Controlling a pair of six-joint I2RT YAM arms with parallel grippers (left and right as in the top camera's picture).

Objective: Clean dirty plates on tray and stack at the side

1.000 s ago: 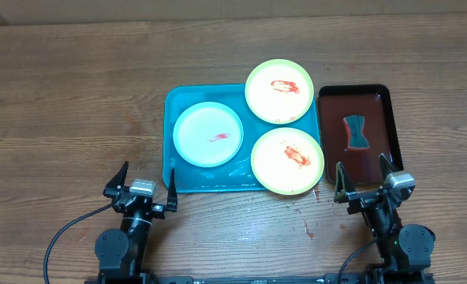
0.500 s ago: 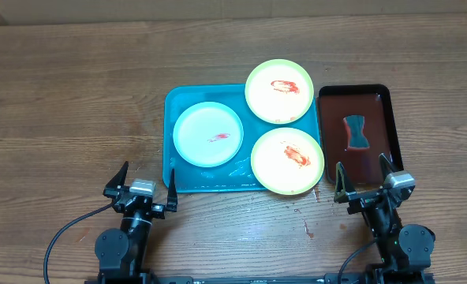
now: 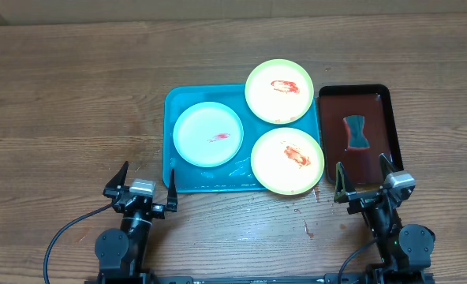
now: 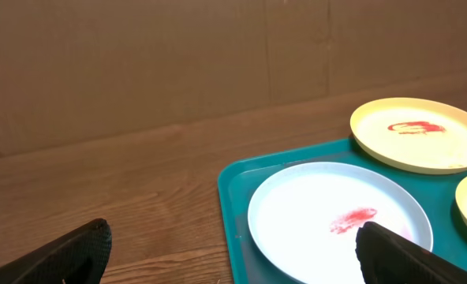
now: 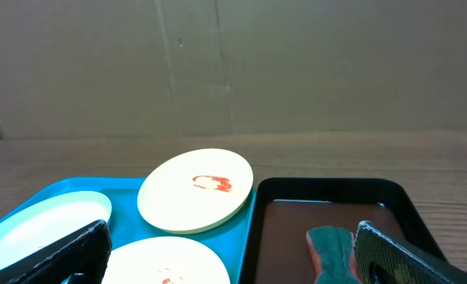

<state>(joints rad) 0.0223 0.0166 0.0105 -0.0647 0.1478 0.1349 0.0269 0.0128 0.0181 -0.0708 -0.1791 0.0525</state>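
Wooden tabletop (image 3: 76, 95) is seen throughout. At its near edge, the left gripper (image 3: 147, 175) and right gripper (image 3: 361, 170) are held wide open, nothing grasped. Beyond them the turquoise tray (image 3: 174, 180) is set, the blue-white plate (image 3: 208, 135) inside it. A near yellow-green plate (image 3: 287, 161) overhangs its right rim, and a far yellow-green plate (image 3: 279, 91) overhangs its far rim.

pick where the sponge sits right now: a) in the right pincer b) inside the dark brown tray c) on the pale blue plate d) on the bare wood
b: the sponge lies flat inside the dark brown tray, which stands to the right of the turquoise tray holding the plates.
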